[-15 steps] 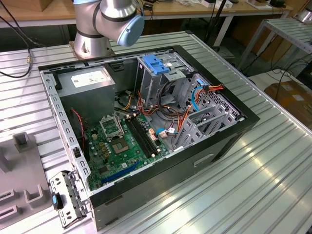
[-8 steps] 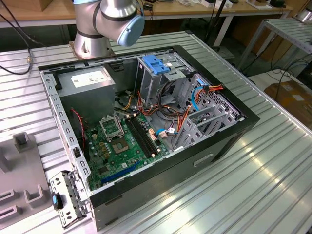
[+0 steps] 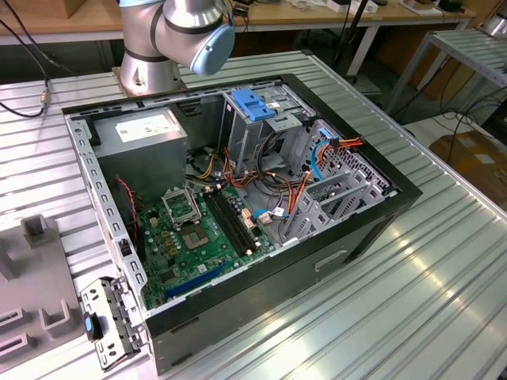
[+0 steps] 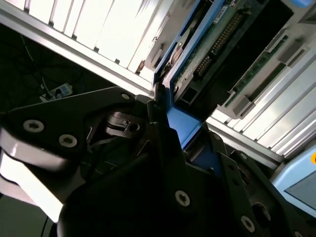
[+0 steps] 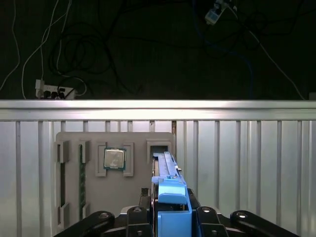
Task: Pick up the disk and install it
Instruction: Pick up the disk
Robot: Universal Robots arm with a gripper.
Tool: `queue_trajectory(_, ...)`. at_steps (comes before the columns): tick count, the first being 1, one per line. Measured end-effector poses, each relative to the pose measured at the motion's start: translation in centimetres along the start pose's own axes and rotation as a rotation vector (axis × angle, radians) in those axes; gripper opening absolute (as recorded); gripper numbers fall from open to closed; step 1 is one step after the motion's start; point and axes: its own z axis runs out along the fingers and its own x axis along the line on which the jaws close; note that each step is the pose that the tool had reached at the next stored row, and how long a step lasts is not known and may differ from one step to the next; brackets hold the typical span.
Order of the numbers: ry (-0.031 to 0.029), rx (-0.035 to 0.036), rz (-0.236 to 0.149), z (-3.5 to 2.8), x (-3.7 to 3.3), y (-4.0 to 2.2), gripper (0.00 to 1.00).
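Exterior view: your ribbed aluminium table (image 3: 444, 301) bears the open black computer case (image 3: 372, 229). Second wrist view: the matte gripper (image 4: 185, 131) has its jaws clamped narrowly on the disk (image 4: 207, 44), gripping its blue plastic rail. First wrist view: the disk (image 5: 168, 173) stands edgewise on a grey slotted plate (image 5: 94, 192).

Exterior view: camera set high off one corner of the desk (image 3: 428, 301), tilted down; mid range, takes in the whole open computer case (image 3: 261, 297), the arm (image 3: 178, 32) base at the far side, a grey fixture plate (image 3: 36, 285) at the exterior view's left; first wrist view: rides just behind the gripper (image 5: 170, 200), sights along the disk (image 5: 165, 165) edge-on, across the desk rim to a dark floor (image 5: 148, 49); close; shares the fixture plate with the exterior view; second wrist view: closer yet, tucked against the gripper's black linkage, looking obliquely at the disk's board side; both wrist views share gripper, disk, ribbed desk, cabled floor.
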Motion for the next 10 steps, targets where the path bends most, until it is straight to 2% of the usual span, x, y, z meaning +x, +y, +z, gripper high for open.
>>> queue_trajectory(1, 0.0000, 0.0000, 0.000, -0.27, 0.00, 0.00, 0.37)
queue_trajectory(3, 0.0000, 0.0001, 0.000, -2.11, -0.03, -0.01, 0.37)
queue_trajectory(7, 0.0000, 0.0001, 0.000, -3.50, -0.06, -0.01, 0.37)
queue_trajectory(10, 0.0000, 0.0000, 0.000, -4.32, -0.07, -0.01, 0.37)
